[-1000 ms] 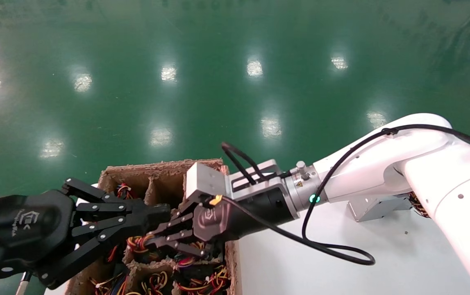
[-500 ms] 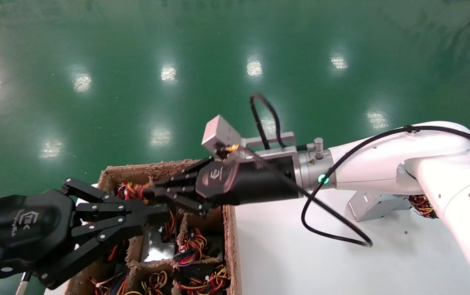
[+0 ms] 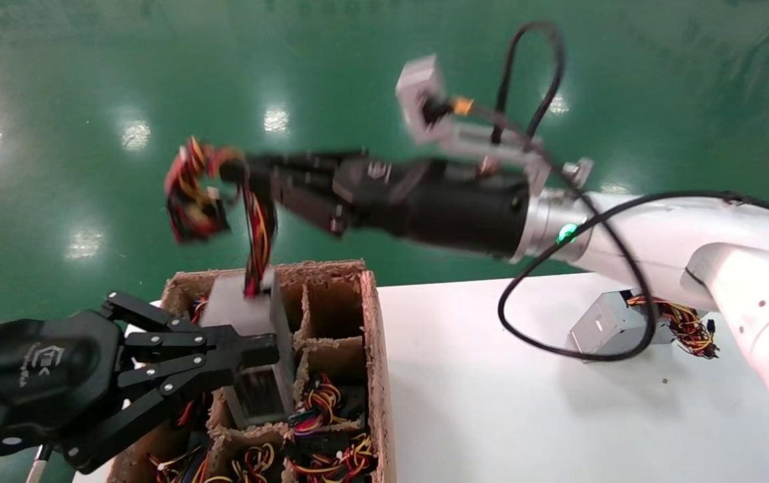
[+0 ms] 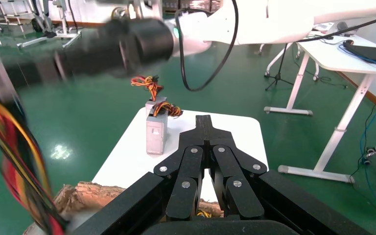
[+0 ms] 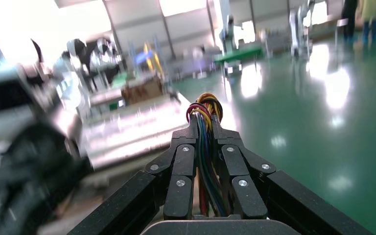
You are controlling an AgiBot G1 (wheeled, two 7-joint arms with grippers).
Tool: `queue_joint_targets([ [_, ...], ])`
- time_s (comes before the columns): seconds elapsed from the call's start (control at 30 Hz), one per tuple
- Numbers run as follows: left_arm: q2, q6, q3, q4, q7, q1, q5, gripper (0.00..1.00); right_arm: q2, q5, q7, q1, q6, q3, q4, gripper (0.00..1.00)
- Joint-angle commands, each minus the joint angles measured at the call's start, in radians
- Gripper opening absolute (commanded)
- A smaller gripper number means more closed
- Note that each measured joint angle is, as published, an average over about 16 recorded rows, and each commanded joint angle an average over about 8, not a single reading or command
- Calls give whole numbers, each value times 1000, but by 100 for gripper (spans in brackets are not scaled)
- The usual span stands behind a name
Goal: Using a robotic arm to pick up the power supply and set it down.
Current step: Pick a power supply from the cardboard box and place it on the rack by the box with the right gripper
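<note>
The robotic arm (image 3: 659,228), my right one, reaches left above the cardboard box. Its gripper (image 3: 237,171) is shut on the red, yellow and black wire bundle (image 3: 193,191) of the power supply (image 3: 247,312). The grey metal box hangs from those wires, upright and partly risen out of a cell. In the right wrist view the wires (image 5: 205,105) run between the shut fingers of the gripper (image 5: 204,128). My left gripper (image 3: 270,349) is shut and empty at the lower left, its tips overlapping the power supply's side in the head view; it also shows in its own wrist view (image 4: 204,122).
The cardboard box (image 3: 371,322) has divided cells holding several more wired units. To its right is a white table (image 3: 491,402) with another grey power supply (image 3: 609,325) (image 4: 155,132) lying near its far edge. Green floor lies beyond.
The right gripper rose up and back from inside the box with the wire bundle, drawing the power supply up out of its cell. The left gripper stayed still.
</note>
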Motion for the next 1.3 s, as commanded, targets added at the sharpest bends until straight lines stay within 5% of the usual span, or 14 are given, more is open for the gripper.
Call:
queue_joint_targets([
  [0.03,0,0,0,0,0,0,0,0,5,31,11,0,-4,18,12,0],
  [0.73,0,0,0,0,0,0,0,0,50,145,-94,96,33,92,-64,0],
  [1.3,0,0,0,0,0,0,0,0,265,160,-118,24,9,104,-132,0],
])
